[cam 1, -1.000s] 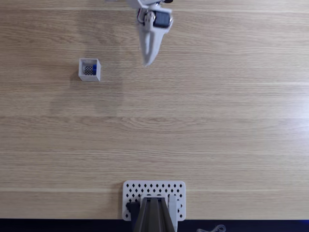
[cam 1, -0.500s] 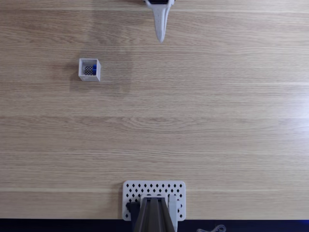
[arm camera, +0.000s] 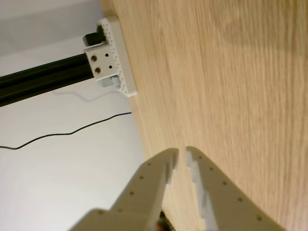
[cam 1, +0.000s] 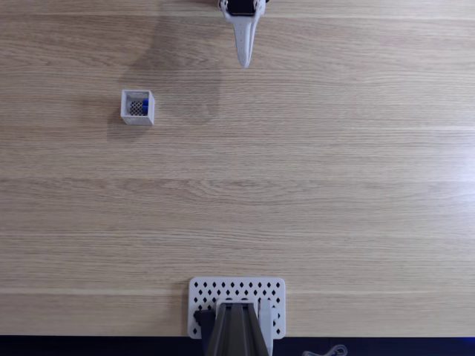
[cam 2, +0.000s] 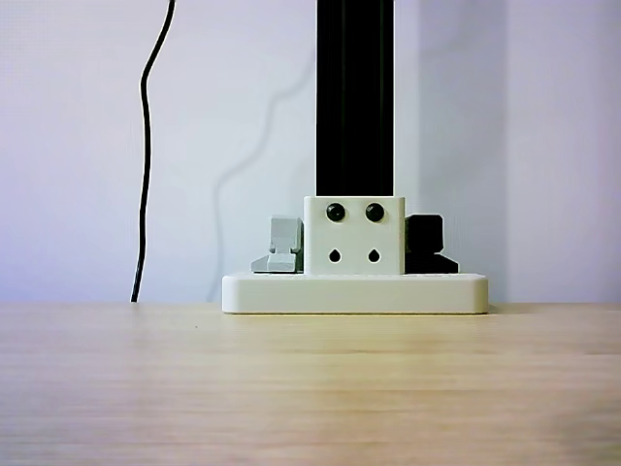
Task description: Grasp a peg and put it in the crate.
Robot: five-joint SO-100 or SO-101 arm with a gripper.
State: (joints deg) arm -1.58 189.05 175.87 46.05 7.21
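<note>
In the fixed view the crate [cam 1: 137, 107], a small white square box with a dark mesh bottom, stands on the wooden table at the upper left. The blue peg [cam 1: 145, 107] lies inside it against its right wall. My gripper [cam 1: 244, 61] hangs at the top edge, well to the right of the crate, and points down the picture. In the wrist view my gripper [arm camera: 182, 154] shows two white fingers almost touching at the tips, with nothing held between them.
A white perforated plate [cam 1: 200, 293] with a dark post sits at the table's bottom edge in the fixed view. The other view shows this plate [cam 2: 354, 291], a black column [cam 2: 354, 97] and a black cable [cam 2: 146, 146] on the wall.
My gripper has pulled back toward the top edge and swung slightly right. The peg and crate have not moved.
</note>
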